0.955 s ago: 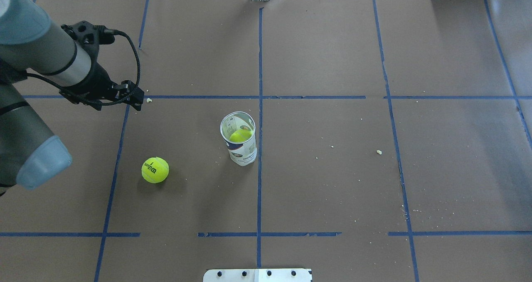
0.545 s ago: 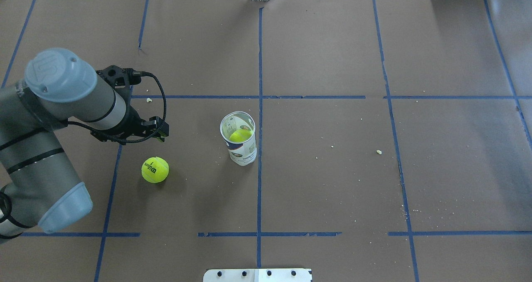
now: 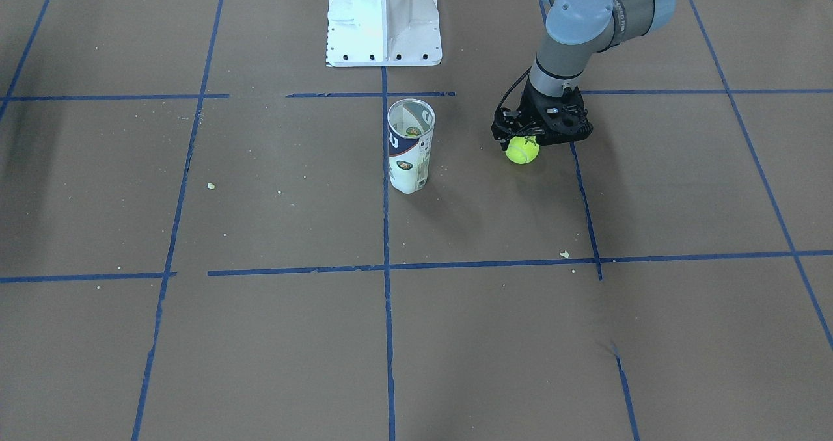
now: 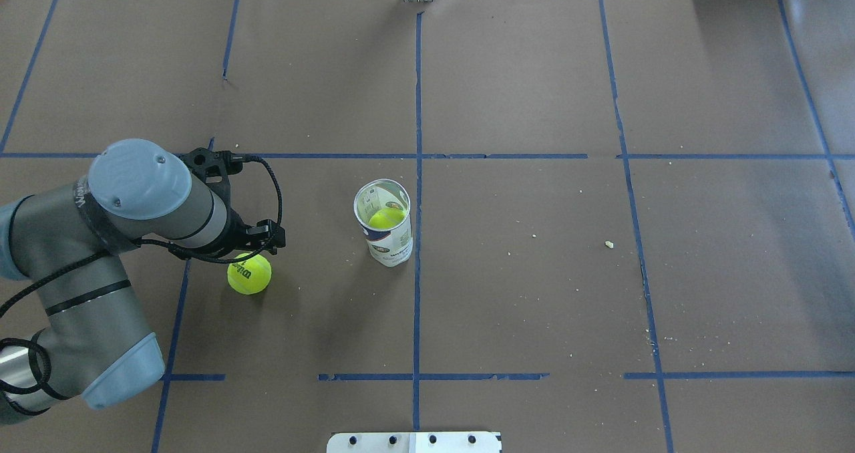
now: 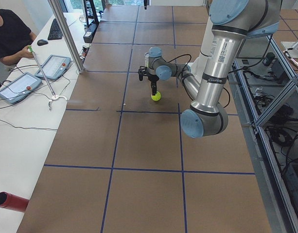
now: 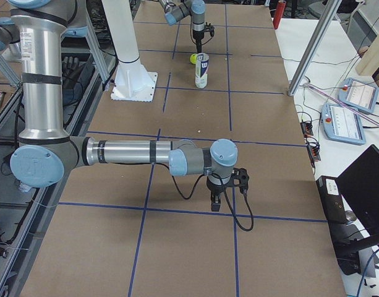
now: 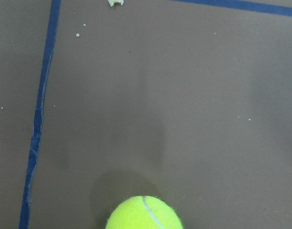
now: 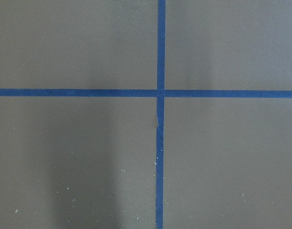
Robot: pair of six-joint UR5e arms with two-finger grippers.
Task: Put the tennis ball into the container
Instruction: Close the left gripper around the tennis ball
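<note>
Closest in, we see the white pedestal (image 4: 414,441) standing on the brown-papered table (image 4: 534,72), which blue tape (image 4: 418,306) marks into squares.

A little farther out, on the robot's left side, the tennis ball (image 4: 249,274) lies on the paper, well apart from the container. The left gripper (image 3: 522,142) hangs right over it, pointing down. Its black body covers the ball's upper edge in both the overhead and the front-facing views. We cannot make out its fingers clearly, so we cannot tell how wide it stands or whether it touches the ball. The left wrist view shows only part of the ball at its bottom edge, with no fingers in sight.

Farther out again, the container (image 4: 391,242) stands upright with its top open, just beside the middle tape line on the robot's left of it. Inside it we see a second ball (image 4: 386,218) of the same yellow-green. A pale crumb (image 4: 608,244) lies on the paper well off to the robot's right.

Far away at the robot's right end of the table, the right gripper (image 6: 215,201) points down well above the paper near a tape line. It shows only in the side view, so we cannot tell whether it is spread or closed. Its wrist camera sees only a crossing of tape.
</note>
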